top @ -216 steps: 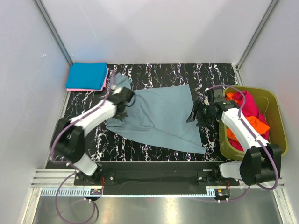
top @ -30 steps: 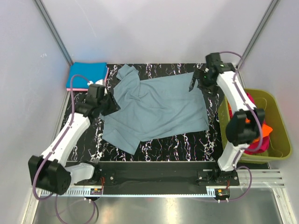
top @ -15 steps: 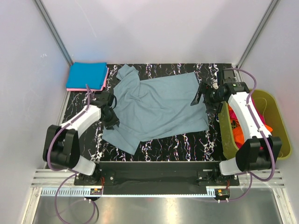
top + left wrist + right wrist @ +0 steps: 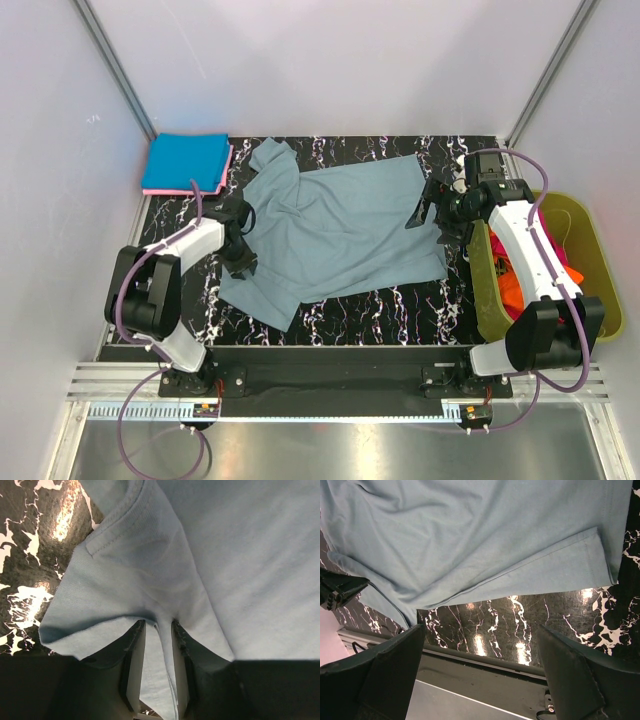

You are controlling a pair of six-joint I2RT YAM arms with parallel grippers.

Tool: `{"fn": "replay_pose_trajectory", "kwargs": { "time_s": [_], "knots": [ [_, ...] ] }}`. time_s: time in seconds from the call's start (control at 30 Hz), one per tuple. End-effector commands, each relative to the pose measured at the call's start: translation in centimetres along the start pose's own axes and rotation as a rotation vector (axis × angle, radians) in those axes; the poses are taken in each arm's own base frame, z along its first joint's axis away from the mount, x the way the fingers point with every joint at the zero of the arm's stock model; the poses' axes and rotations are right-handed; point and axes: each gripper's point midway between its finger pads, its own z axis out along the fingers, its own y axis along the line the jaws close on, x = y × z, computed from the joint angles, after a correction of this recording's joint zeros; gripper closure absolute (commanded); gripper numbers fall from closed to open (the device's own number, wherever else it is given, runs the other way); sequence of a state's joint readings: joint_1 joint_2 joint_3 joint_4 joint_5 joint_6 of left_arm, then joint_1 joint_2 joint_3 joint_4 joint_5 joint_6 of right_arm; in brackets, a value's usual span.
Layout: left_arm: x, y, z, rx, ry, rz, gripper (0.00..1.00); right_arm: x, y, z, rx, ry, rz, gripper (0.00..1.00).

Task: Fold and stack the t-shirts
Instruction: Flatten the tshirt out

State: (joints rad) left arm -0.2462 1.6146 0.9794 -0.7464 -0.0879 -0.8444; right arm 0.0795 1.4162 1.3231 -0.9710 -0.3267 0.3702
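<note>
Pink t-shirt [image 4: 185,191] mostly beneath the bright blue t-shirt [image 4: 186,162], only 2 edges out.

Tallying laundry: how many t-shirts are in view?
5: a grey-blue one spread mid-table, a bright blue one folded atop a pink one at the far left corner, an orange one and a magenta one in the green tub, where more may be hidden.

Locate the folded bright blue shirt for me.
In the top view the bright blue shirt lies at the table's far left corner, stacked on a pink shirt, just left of the grey-blue shirt.
</note>
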Motion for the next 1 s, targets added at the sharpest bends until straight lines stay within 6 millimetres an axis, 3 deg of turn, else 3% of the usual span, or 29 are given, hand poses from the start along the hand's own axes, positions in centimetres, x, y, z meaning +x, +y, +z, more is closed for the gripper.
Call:
{"fn": "replay_pose_trajectory", "kwargs": {
  "time_s": [0.0,0.5,0.7,0.97],
  "knots": [
    [-1.3,-0.4,0.0,-0.007,-0.041,-0.025,0.67,-0.1,0.8,-0.5,-0.041,-0.017,-0.041,0.00],
    [-0.2,1.7,0.7,-0.077,-0.025,-0.009,0.65,-0.2,1.3,-0.2,-0.066,-0.015,-0.032,0.00],
    [-0.3,1.5,0.8,-0.069,-0.021,-0.003,0.72,-0.3,1.5,0.2,-0.079,-0.006,-0.024,0.00],
    [-0.6,2.0,-0.7,-0.047,-0.078,-0.002,0.83,0.1,1.2,0.8,-0.072,0.009,-0.012,0.00]
  ]
}}
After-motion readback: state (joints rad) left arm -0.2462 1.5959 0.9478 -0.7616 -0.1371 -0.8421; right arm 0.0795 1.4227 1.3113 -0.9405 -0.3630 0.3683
